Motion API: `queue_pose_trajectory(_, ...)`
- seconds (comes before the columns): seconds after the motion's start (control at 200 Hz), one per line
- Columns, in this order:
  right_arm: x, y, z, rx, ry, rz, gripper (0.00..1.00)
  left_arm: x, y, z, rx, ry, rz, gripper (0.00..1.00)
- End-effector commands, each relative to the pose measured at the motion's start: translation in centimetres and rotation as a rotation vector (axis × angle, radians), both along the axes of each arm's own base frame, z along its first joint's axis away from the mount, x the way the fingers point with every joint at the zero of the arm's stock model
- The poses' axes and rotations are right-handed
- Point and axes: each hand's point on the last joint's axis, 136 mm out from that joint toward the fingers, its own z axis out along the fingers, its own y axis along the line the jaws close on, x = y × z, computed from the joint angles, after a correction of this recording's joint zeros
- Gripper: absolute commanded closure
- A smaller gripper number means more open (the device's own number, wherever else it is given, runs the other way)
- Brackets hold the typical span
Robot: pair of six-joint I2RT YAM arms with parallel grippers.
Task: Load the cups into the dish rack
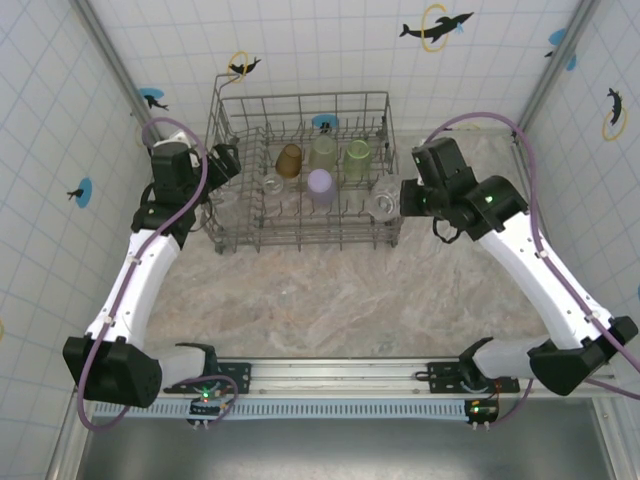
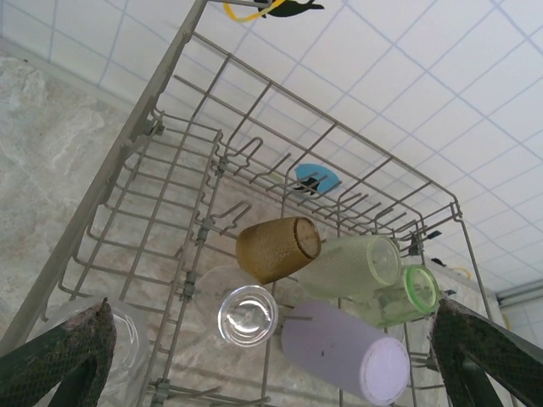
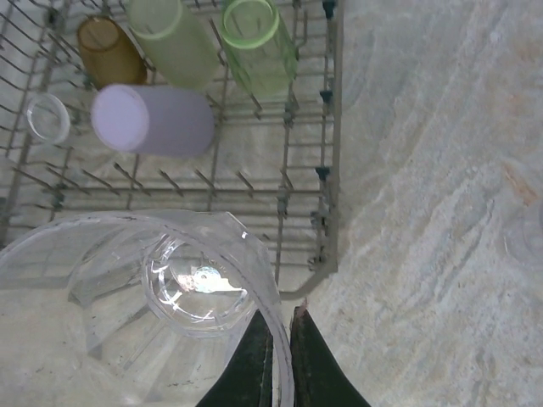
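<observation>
Your right pincer (image 3: 282,343) is nipped shut on the wall of a clear cup (image 3: 170,288). In the right wrist view its two fingers meet at the bottom centre with the cup's rim pinched between them. The cup's body spreads across the lower left of that frame, directly left of the pincer.

In the overhead view the dish rack (image 1: 300,238) stands on the bench (image 1: 300,300) in the upper middle. The held cup sits at the rack's right front corner, just left of the right pincer. You cannot tell whether it rests on the wires or hangs free of them.

Five cups lean among the tines inside the rack. An amber cup (image 1: 289,160), a pale green cup (image 1: 323,152) and a second pale green cup (image 1: 357,158) form a row across the middle of the rack. A lilac cup (image 1: 320,186) lies in front of them, with a second clear cup (image 1: 273,184) just to its left.

Your left pincer (image 1: 228,162) sits against the rack's left wall in the overhead view, with its jaws spread wide and gripping nothing. In the left wrist view its fingers (image 2: 72,356) occupy the two bottom corners, and the loaded cups show between them further off. A third clear cup (image 2: 123,339) stands just beside the lower-left finger at the rack's left wall. You cannot tell which side of the wire it is on.
</observation>
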Motion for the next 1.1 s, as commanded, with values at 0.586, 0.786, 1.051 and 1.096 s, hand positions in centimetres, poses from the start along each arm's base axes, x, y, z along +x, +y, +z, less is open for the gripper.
queue_pose_trajectory(0.586,8.8,11.5,2.7,0.358,-0.131,0.263,1.0,2.9,-3.7,2.3,-0.034,-0.007,-0.178,0.02)
queue_pose_trajectory(0.786,10.8,12.9,1.9,0.542,-0.11,0.31,1.0,3.6,-4.7,2.2,-0.108,0.001,-0.204,0.02)
queue_pose_trajectory(1.051,11.8,15.0,2.0,0.774,-0.155,0.386,1.0,4.2,-6.4,3.3,-0.239,-0.026,-0.264,0.02)
queue_pose_trajectory(1.096,11.9,15.3,2.2,0.813,-0.168,0.393,1.0,4.3,-6.8,3.5,-0.279,-0.025,-0.276,0.02)
